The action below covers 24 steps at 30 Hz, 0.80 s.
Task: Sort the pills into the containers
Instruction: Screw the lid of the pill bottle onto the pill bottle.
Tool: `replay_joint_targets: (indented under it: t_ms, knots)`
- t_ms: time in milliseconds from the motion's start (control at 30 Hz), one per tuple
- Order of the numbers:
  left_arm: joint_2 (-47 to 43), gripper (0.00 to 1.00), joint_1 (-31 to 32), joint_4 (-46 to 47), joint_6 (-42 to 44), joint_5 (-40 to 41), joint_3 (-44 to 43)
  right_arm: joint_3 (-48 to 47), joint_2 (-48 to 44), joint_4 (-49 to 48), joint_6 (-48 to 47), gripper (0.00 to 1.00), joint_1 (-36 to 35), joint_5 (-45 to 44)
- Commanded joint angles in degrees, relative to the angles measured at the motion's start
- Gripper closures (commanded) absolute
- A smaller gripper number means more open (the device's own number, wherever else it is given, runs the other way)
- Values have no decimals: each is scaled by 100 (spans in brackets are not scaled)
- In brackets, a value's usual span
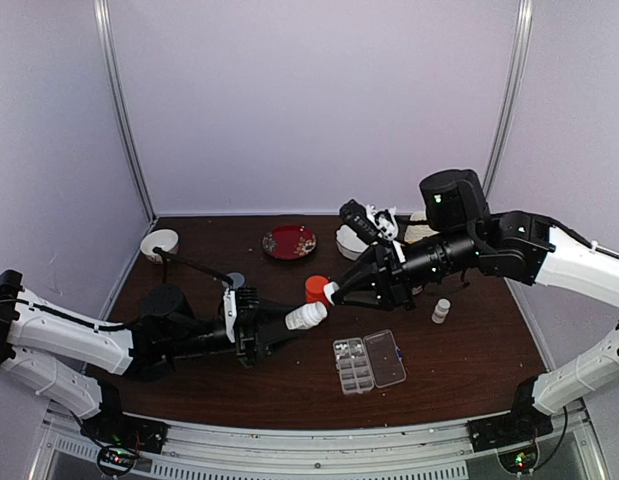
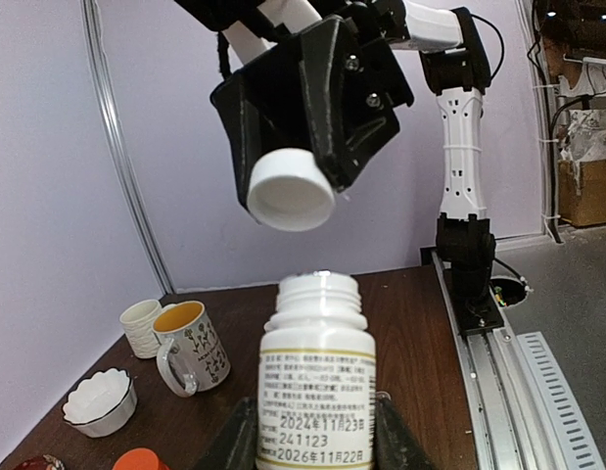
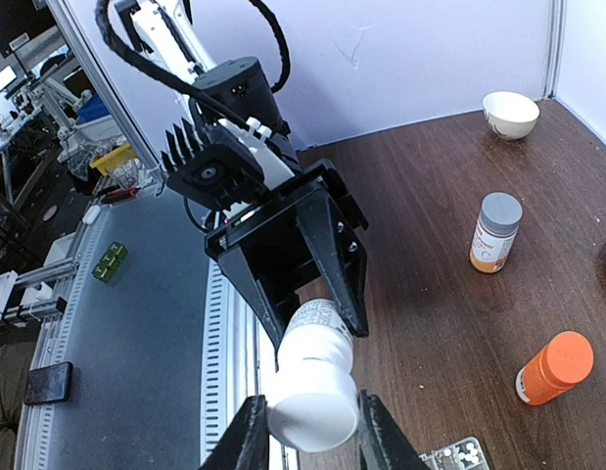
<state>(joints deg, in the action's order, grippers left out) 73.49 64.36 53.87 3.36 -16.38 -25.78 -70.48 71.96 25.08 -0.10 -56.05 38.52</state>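
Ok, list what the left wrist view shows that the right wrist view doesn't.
Only the left wrist view: the open neck and printed label of the white bottle, two cups and a scalloped bowl. Only the right wrist view: a grey-capped bottle, a plain white bowl and a corner of the pill box with pills inside. Both: the white bottle in the left gripper, its cap held by the right gripper, and the orange bottle.

Bare table (image 1: pixel 479 375) right of pill box (image 1: pixel 369 362), orange bottle (image 1: pixel 316 289) behind, possibly close.
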Motion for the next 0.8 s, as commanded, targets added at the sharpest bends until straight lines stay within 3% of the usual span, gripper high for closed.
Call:
replay_joint_targets:
  t_ms: [0,500,767]
  knots:
    - [-17,95,27,168,-72,-93,-154,-350,194,528,-391,79,-194,-367]
    - [-2,95,24,152,-76,-109,-164,-612,557,829,-629,79,-519,-899]
    - [-42,95,31,151,-106,-99,-164,-469,595,664,-841,80,-620,-676]
